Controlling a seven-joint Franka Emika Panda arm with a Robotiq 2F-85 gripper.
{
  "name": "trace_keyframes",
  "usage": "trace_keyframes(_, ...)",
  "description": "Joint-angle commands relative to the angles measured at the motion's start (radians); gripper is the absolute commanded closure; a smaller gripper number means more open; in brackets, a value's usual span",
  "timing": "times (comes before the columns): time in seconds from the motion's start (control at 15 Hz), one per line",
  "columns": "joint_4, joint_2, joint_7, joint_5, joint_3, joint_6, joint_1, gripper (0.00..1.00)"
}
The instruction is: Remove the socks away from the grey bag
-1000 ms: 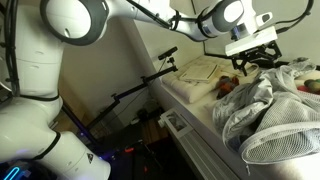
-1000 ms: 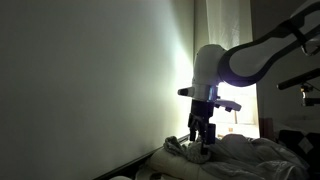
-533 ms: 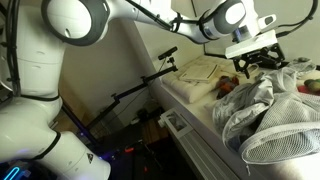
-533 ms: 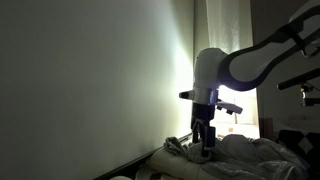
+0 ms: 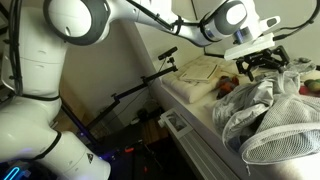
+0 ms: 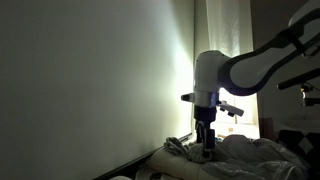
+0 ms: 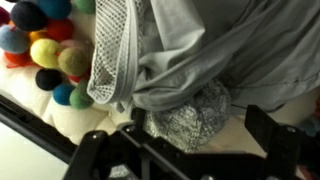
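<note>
The socks (image 5: 229,86) are a small red-orange and dark bundle lying just beside the grey bag (image 5: 262,112), at its end away from the white mesh panel (image 5: 285,146). In the wrist view felt balls (image 7: 42,45) show as round coloured blobs at top left, next to the mesh (image 7: 115,50). My gripper (image 5: 262,64) hangs open over the bag's upper edge, a little past the socks. Its dark fingers (image 7: 275,135) straddle a speckled grey knit patch (image 7: 190,115) under the bag's folds (image 7: 215,50). Nothing is held. The dim exterior view shows the gripper (image 6: 207,150) just above the cloth heap.
A flat cream-coloured cloth (image 5: 203,70) lies beyond the socks on the white surface, whose edge (image 5: 190,120) drops off toward the floor. A black stand (image 5: 150,82) rises beside it. My arm's white base (image 5: 40,130) fills the near side.
The gripper has drifted slightly sideways and a little lower over the bag. It stays open, and the socks and bag have not moved.
</note>
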Motion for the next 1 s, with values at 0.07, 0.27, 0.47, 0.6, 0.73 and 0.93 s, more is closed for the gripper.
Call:
trace_keyframes(0.07, 0.047, 0.037, 0.018, -0.004, -0.005, -0.062, 0.005, 0.0)
trace_keyframes(0.27, 0.066, 0.064, 0.004, 0.006, 0.003, -0.08, -0.006, 0.0)
trace_keyframes(0.47, 0.081, 0.079, 0.008, 0.002, -0.001, -0.087, -0.004, 0.26)
trace_keyframes(0.6, 0.092, 0.083, 0.011, -0.003, -0.005, -0.094, 0.0, 0.42)
trace_keyframes(0.73, 0.102, 0.081, 0.012, -0.007, -0.007, -0.103, 0.004, 0.58)
trace_keyframes(0.93, 0.115, 0.074, 0.018, -0.018, -0.014, -0.126, 0.013, 0.78)
